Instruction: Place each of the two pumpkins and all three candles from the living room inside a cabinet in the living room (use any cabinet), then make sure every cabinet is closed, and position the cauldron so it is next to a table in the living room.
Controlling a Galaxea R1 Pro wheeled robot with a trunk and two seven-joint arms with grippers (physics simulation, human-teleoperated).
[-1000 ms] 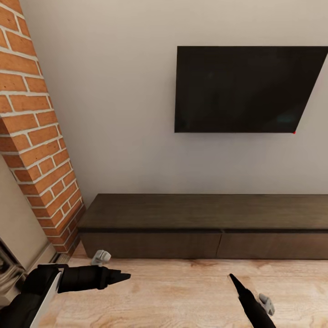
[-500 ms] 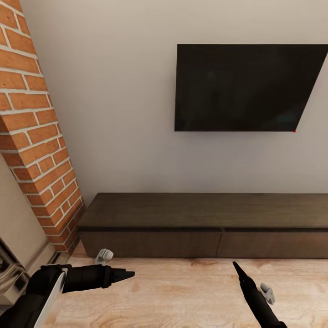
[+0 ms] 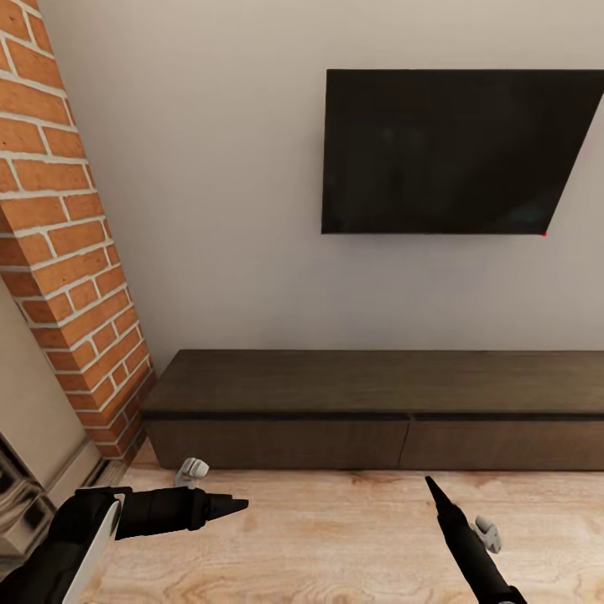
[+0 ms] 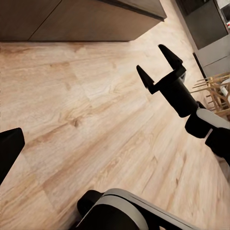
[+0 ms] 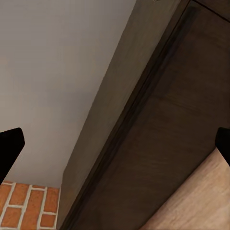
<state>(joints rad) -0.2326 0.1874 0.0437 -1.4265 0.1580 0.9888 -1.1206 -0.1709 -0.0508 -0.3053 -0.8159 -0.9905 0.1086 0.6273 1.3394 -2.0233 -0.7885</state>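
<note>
Since the earlier frame the view has tilted slightly: the black wall-mounted television (image 3: 453, 151) and the long low dark brown wooden cabinet (image 3: 377, 411) sit a little higher in the head view; both arms hold nearly the same pose.

The cabinet lies at 12 o'clock from the robot, its long axis running 9 to 3 o'clock along the wall. Both visible drawer fronts are shut.

The right gripper (image 3: 432, 488) points toward the cabinet at roughly 11 o'clock and appears the nearer to the right drawer front; its jaws are spread, as the left wrist view (image 4: 159, 62) shows, and hold nothing.

The left gripper (image 3: 239, 504) lies level, pointing to 3 o'clock over the pale wood plank floor (image 3: 335, 537); its jaws' state cannot be told.

A red brick column (image 3: 67, 252) stands at 10 o'clock.
</note>
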